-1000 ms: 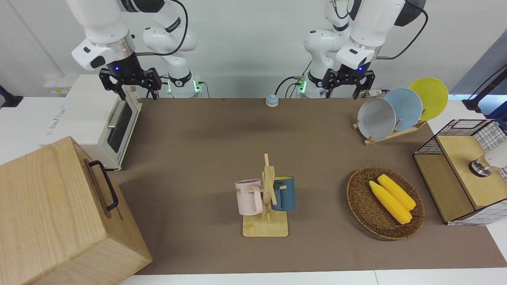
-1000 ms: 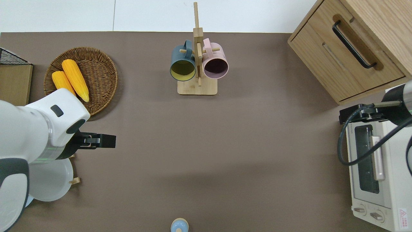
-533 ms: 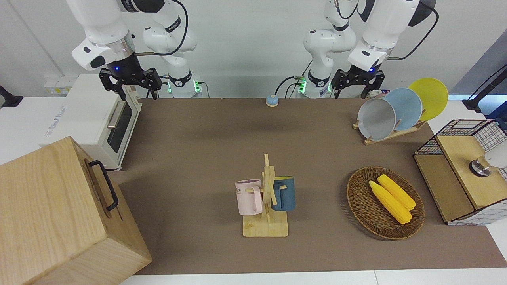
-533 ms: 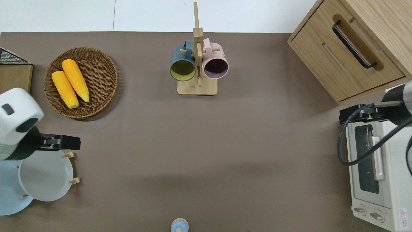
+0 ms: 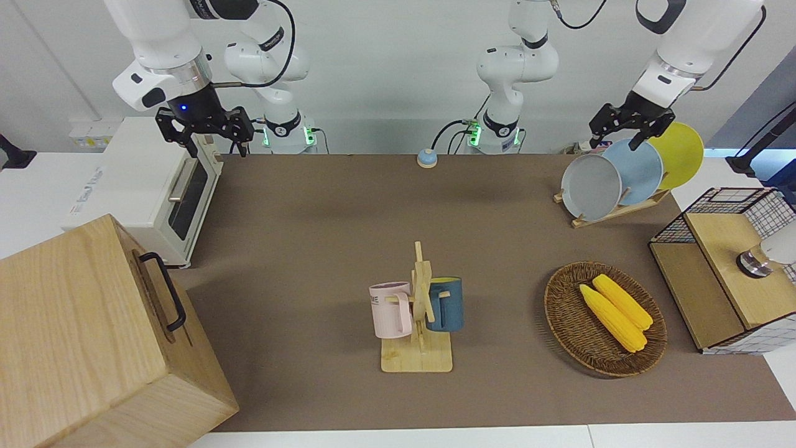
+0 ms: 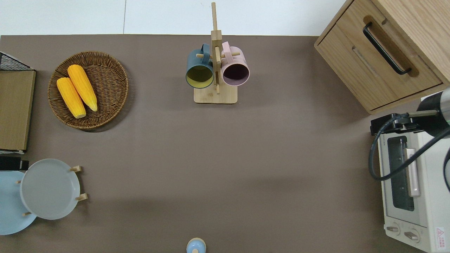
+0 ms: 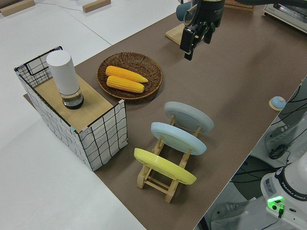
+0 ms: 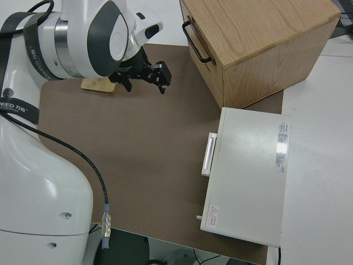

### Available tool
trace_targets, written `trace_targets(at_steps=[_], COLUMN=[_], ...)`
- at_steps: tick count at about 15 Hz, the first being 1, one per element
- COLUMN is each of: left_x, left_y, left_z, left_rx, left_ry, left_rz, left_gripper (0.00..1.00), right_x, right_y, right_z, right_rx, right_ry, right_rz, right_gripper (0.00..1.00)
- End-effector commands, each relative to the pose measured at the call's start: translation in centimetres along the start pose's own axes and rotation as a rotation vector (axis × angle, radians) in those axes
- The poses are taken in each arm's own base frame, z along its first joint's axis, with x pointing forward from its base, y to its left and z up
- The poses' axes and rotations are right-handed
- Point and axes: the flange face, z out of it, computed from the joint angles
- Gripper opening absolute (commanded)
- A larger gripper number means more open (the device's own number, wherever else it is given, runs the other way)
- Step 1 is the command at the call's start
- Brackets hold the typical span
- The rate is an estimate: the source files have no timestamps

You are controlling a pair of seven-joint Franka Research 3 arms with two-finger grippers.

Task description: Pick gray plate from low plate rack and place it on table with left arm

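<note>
In the front view, the left pincer (image 5: 631,126) is hanging in the air with its 2 fingers spread apart and nothing between them, appearing just above the rim of the light blue plate (image 5: 640,169). The gray plate (image 5: 591,186) is leaning in the low plate rack (image 5: 612,211) as the plate nearest the middle of the table (image 5: 323,249), with the light blue plate and the yellow plate (image 5: 683,152) standing in turn toward the left arm's end. The right pincer (image 5: 208,134) is parked, its fingers apart and holding nothing. In the overhead view, the gray plate (image 6: 49,188) is sitting in the rack (image 6: 78,183) and overlapping the light blue plate (image 6: 8,207); only a small black piece of the left pincer (image 6: 12,163) is showing at the picture's edge, beside the gray plate's rim. A wicker basket (image 6: 105,88) holding 2 corn cobs (image 6: 77,89) is lying farther from the robots than the rack. In the left side view, the 3 plates are standing apart in separate slots, the gray plate (image 7: 189,116) tilted, and the left pincer (image 7: 193,39) is hovering open over bare mat, well apart from the plates. In the right side view, the right pincer (image 8: 146,77) is hanging open above the table (image 8: 154,165).
</note>
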Motion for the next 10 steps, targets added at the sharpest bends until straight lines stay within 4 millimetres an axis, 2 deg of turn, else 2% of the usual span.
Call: trace_targets(at_steps=[1,7,10], left_x=[-0.8,-0.8,-1.2], left_y=[-0.7,-1.4,-1.6], left_z=[0.1,1.8,3.7], left_rx=[0.054,0.107,0.132], left_ry=[-0.026,-0.052,-0.059], left_rz=[0.008,0.01,0.017], left_gripper=[0.99,0.98,0.99], right_x=[0.0,0.0,0.0], right_y=[-0.1,-0.1,-0.1], right_z=[-0.1,-0.1,-0.1], right_rx=[0.003,0.003,0.003], right_ry=[-0.003,-0.003,-0.003], right_rz=[0.003,0.003,0.003], right_gripper=[0.983,0.983,0.983])
